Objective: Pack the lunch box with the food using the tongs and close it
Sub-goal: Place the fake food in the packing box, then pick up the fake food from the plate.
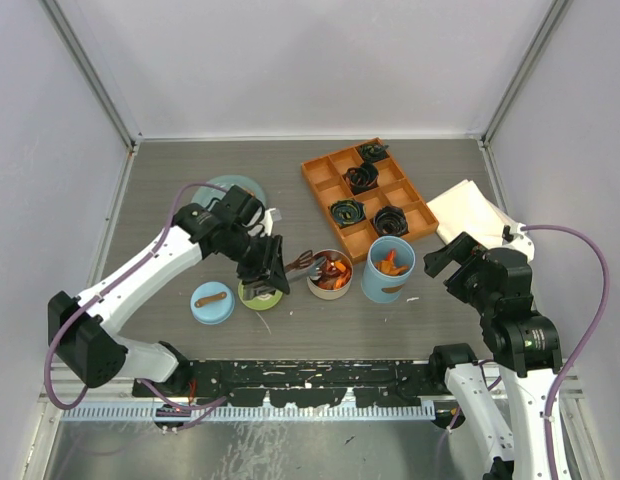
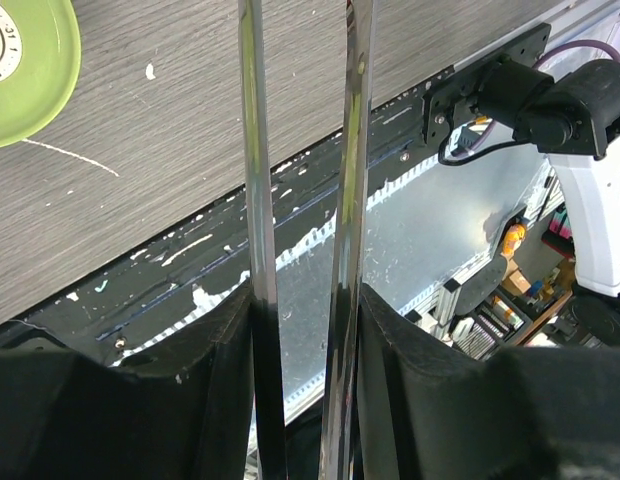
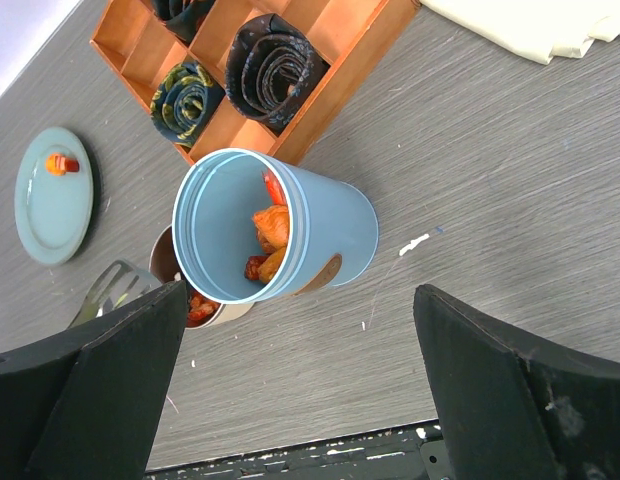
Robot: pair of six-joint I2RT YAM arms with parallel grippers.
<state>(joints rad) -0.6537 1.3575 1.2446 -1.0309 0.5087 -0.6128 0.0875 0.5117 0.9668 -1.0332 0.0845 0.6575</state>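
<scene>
the left gripper [image 1: 275, 263] is clamped on the tongs [image 2: 255, 180], their arms apart and tips at the steel tin [image 1: 330, 275], centre frame, looking ready to drop or pick. food [image 3: 272, 225] already sits in the blue cylinder [image 1: 388, 268] beside it. green lid [image 1: 260, 297] and blue lid [image 1: 212, 302] lie lower left, off for loading. the right gripper [image 1: 452, 258] waits splayed wide, centre right.

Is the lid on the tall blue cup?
No, off. The cup is open on top, orange food showing inside; the blue lid lies apart.
</scene>
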